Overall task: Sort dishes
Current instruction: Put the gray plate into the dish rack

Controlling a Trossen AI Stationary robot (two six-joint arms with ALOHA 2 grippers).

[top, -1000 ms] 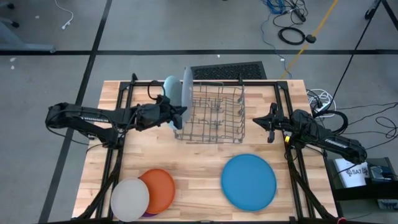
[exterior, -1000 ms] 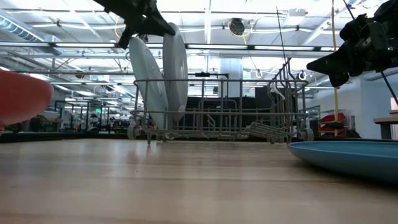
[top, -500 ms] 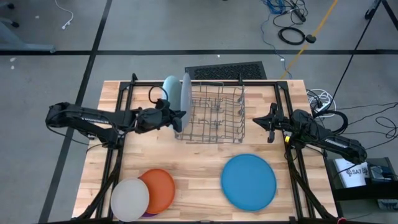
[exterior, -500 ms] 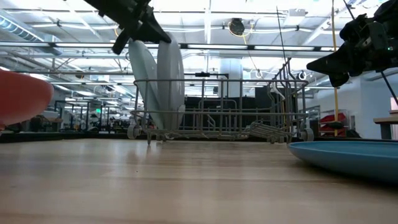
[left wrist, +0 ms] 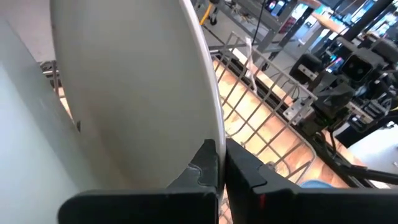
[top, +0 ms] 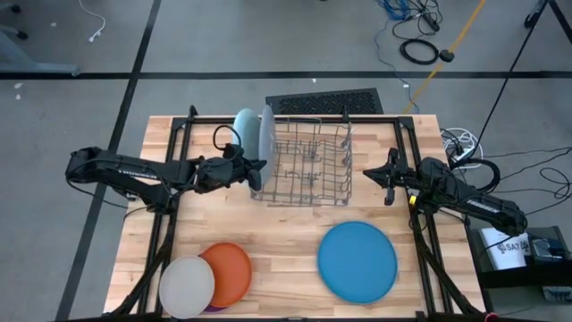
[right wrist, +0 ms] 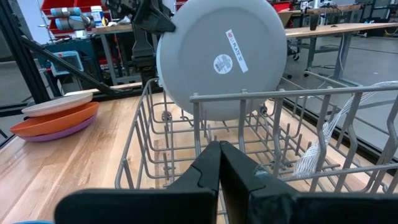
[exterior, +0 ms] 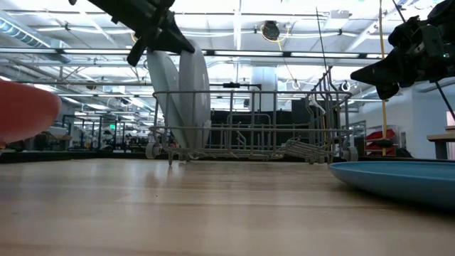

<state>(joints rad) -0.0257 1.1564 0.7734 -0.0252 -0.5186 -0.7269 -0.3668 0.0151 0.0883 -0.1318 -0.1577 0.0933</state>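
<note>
A grey wire rack stood near the far edge of a wooden table. A dark grille mat lay on the floor just behind the table. Coiled cables lay farther off on the grey floor.

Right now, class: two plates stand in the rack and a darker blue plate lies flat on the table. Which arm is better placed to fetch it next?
Probably the right. The right gripper hovers empty just beyond the darker blue plate, on its side of the table. The left gripper sits by the pale grey plate at the rack's left end.
</note>
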